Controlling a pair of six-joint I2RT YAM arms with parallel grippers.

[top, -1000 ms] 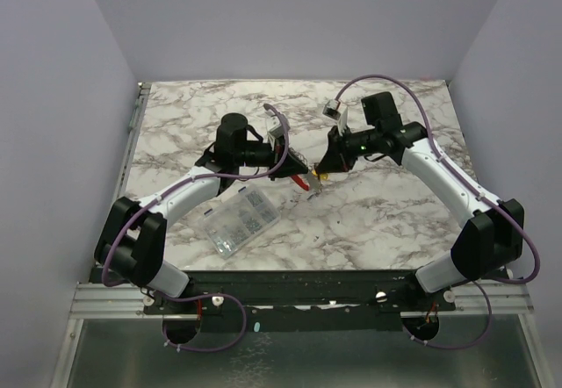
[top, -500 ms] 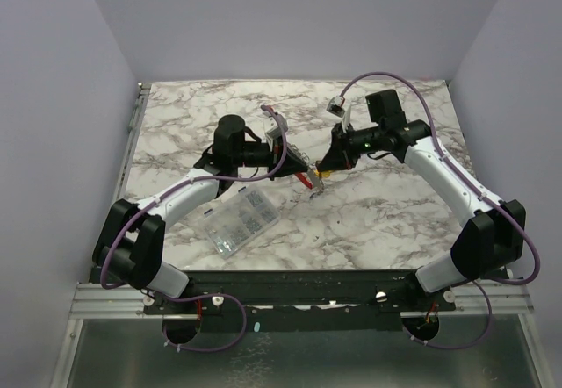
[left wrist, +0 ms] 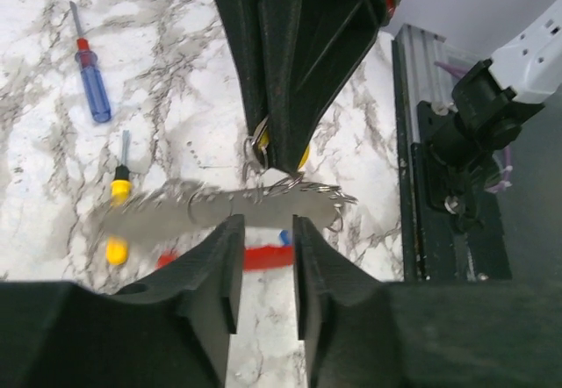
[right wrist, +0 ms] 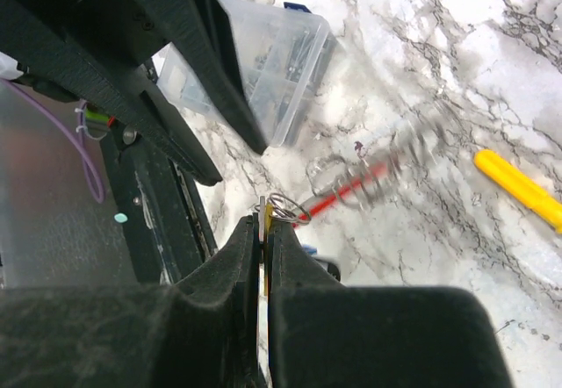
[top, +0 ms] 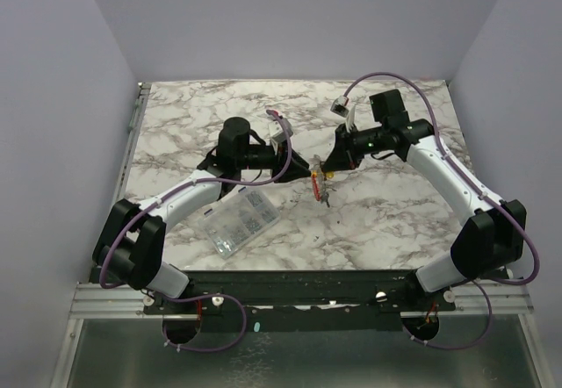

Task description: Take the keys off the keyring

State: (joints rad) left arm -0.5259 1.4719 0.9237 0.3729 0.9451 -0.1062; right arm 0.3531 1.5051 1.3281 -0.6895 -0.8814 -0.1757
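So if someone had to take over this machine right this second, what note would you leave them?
The left gripper: jaws apart, holding nothing, close by the keyring.
The right gripper: jaws shut on a yellow-tagged key.
The keyring hangs from that key between the two grippers; it is blurred, so it is probably swinging.
Done: the bunch is picked up. No key can be seen lying free.
Left: probably regrip the keyring with the left gripper, then work each key off.
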